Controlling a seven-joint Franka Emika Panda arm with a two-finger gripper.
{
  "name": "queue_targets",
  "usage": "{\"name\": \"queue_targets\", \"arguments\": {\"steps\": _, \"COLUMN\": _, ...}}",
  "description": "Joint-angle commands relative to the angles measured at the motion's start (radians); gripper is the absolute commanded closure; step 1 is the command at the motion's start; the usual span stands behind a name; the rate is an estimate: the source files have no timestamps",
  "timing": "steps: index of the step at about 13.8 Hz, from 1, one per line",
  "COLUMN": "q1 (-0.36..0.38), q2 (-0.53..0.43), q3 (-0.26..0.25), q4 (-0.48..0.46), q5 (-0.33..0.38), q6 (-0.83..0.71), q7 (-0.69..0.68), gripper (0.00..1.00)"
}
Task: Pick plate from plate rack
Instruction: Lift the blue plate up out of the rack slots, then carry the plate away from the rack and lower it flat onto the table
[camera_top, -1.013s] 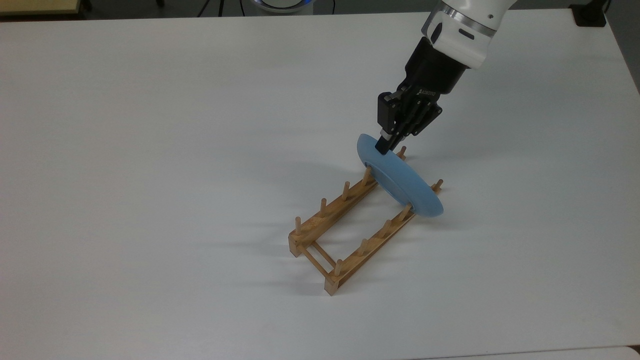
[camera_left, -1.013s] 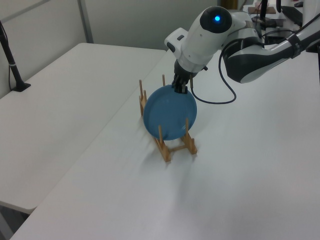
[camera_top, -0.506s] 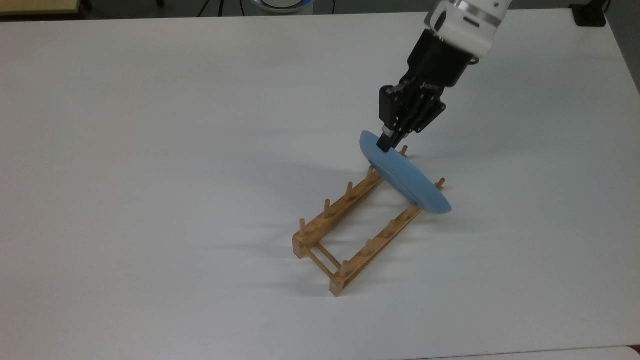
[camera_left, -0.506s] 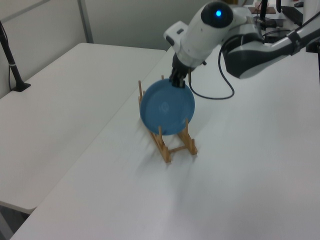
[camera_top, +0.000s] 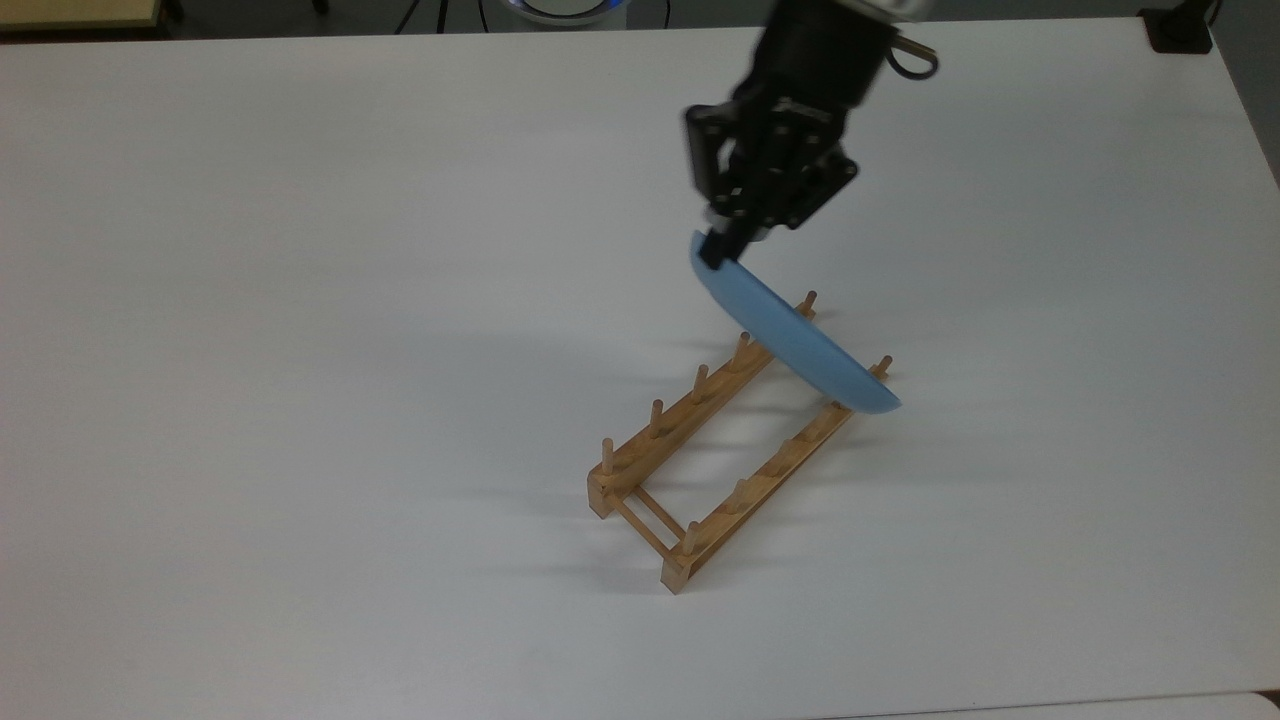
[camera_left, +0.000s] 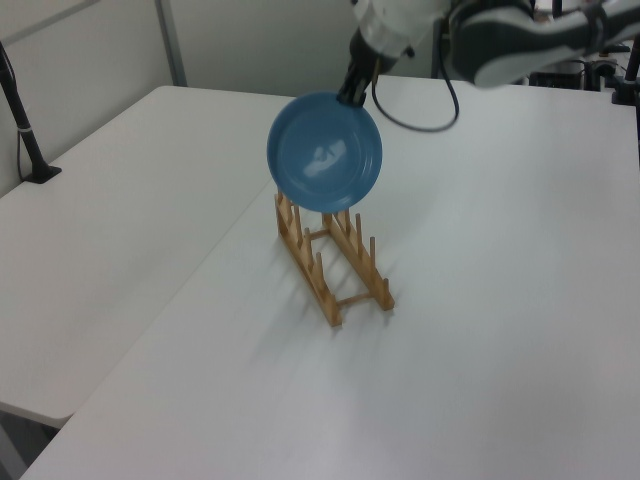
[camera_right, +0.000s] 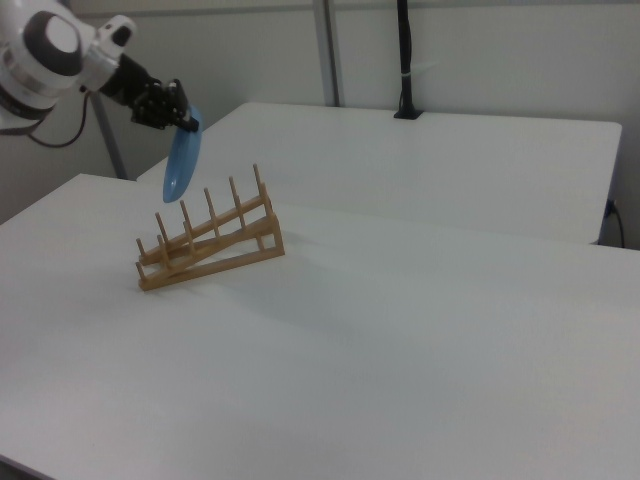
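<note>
Currently: gripper (camera_top: 716, 250) clamped on plate (camera_top: 790, 335) rim, upper centre of top view. Plate hangs below fingers, above plate rack (camera_top: 722, 447), apparently clear of pegs.

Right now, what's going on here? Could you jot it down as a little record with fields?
gripper: shut on the top edge of the plate
plate: light blue, round, held on edge, tilted, in the air
plate versus rack: lifted clear above the pegs in the left view
plate rack: light wood, upright pegs, no plates in it
surface: white table
task stage: plate is out of the rack
</note>
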Motion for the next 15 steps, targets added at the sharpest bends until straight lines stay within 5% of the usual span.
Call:
{"name": "queue_targets", "arguments": {"steps": 1, "q1": -0.093, "q2": -0.020, "q3": -0.065, "q4": -0.077, "q5": 0.358, "q6": 0.053, "q7": -0.074, "gripper": 1.00}}
{"name": "queue_targets", "arguments": {"steps": 4, "q1": -0.211, "q2": -0.020, "q3": -0.144, "q4": -0.122, "q5": 0.762, "q6": -0.089, "q7": -0.316, "gripper": 1.00}}
{"name": "queue_targets", "arguments": {"steps": 6, "q1": -0.251, "q2": -0.013, "q3": -0.215, "q4": -0.160, "q5": 0.868, "q6": -0.216, "q7": -0.479, "gripper": 1.00}}
{"name": "queue_targets", "arguments": {"steps": 10, "q1": -0.326, "q2": 0.022, "q3": -0.267, "q4": -0.264, "q5": 0.879, "q6": -0.260, "q7": -0.702, "gripper": 1.00}}
{"name": "queue_targets", "arguments": {"steps": 15, "q1": -0.344, "q2": 0.132, "q3": -0.330, "q4": -0.309, "q5": 0.871, "q6": -0.165, "q7": -0.811, "gripper": 1.00}}
